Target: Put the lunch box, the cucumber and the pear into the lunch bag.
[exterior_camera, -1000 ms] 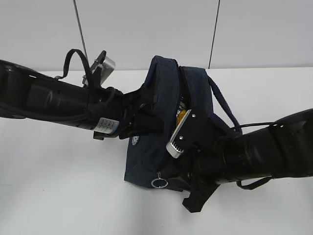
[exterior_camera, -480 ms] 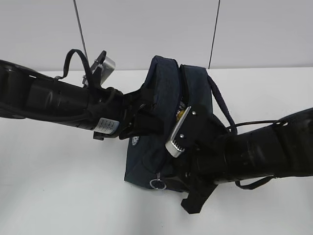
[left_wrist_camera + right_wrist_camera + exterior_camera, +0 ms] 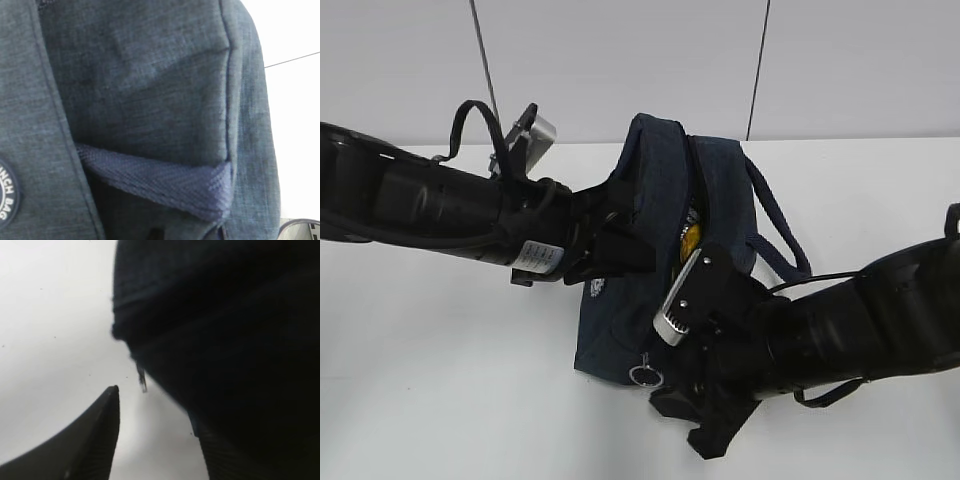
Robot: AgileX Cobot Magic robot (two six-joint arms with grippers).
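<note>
Nearest me, the right gripper (image 3: 155, 435) stood with its jaws apart, empty, just beside the lunch bag (image 3: 620, 320) near the tabletop's (image 3: 440, 400) front edge. Further back, the left gripper (image 3: 620, 235) was clenched on the bag's side. Something yellow (image 3: 688, 240) showed in its open mouth.

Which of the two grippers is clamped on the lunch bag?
The left gripper, shut on the lunch bag side; the right gripper has its jaws apart near the bag's corner.
</note>
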